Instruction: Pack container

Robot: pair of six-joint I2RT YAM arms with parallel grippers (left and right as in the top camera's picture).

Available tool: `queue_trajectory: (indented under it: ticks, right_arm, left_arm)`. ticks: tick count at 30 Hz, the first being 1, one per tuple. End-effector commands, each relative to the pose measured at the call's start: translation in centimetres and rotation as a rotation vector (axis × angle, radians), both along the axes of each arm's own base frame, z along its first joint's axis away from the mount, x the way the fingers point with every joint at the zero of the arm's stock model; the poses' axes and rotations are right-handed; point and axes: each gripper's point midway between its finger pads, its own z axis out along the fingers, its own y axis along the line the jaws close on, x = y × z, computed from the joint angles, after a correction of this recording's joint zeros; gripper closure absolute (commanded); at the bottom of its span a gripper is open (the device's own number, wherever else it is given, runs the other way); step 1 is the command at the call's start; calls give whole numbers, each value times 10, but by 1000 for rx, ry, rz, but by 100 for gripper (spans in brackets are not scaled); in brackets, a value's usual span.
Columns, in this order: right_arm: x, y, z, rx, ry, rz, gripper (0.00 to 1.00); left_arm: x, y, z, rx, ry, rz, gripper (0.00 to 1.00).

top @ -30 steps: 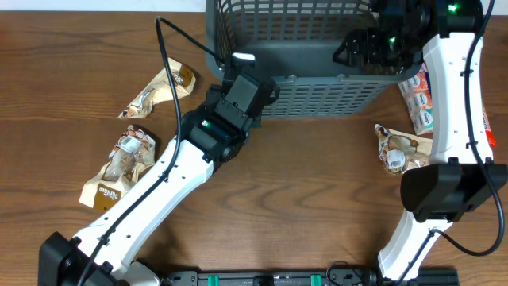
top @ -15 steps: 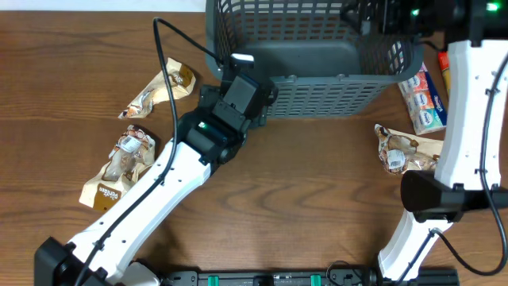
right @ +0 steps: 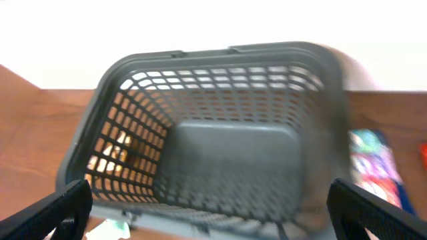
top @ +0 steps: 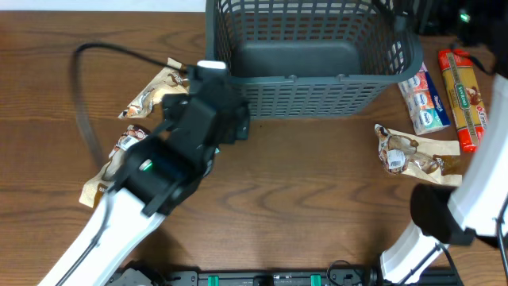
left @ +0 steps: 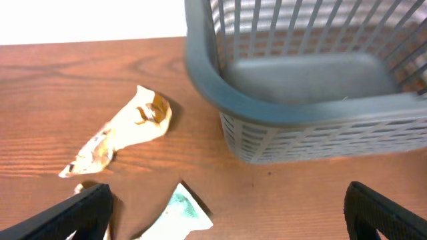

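left claw (left: pixel 227 200) and right claw (right: pixel 210 195) both spread wide, empty, near container (top: pixel 317 80)

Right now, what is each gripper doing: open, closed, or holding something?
Left gripper: open, holding nothing.
Right gripper: open, holding nothing.

Basket (top: pixel 317 95) dark grey-blue, slotted lattice walls. Counter (top: pixel 309 183) brown woodgrain. Left packet (top: pixel 159 89) tan-white. Right: red-yellow pack (top: pixel 462 95), white-blue pack (top: pixel 423 99). Near-right packet (top: pixel 413 151) tan, brown print.
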Motion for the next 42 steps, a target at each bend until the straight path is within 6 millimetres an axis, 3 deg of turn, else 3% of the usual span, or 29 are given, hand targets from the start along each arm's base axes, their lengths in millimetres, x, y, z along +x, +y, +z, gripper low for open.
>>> queue_trajectory:
  ticks: [1,5,12,18,25,29,38,42]
  right_arm:
    - [-36,-31,25,-55,-48,-153,1]
    - [-76,-70,25,-124,-5,-344,1]
    - [-136,-106,61,-145,-113,-608,1]
    - [-177,-120,77,-177,-176,-746,1]
    - [-215,-141,64,-191,-134,-939,1]
    - [-223,-144,43,-191,-65,-977,1]
    - [-213,-157,-20,-257,169,-1040,1]
    - [-189,-164,-40,-329,229,-1006,1]
  left_arm:
    - [-16,21,34,-35,-83,30,1]
    - [-36,45,52,-39,-133,68,1]
    - [-61,88,69,7,-196,174,1]
    - [-73,97,59,48,-151,169,1]
    - [-81,104,45,105,-90,163,1]
    - [-83,105,42,115,-78,162,1]
    - [-86,107,38,134,-57,160,1]
    - [-89,109,34,151,-38,158,1]
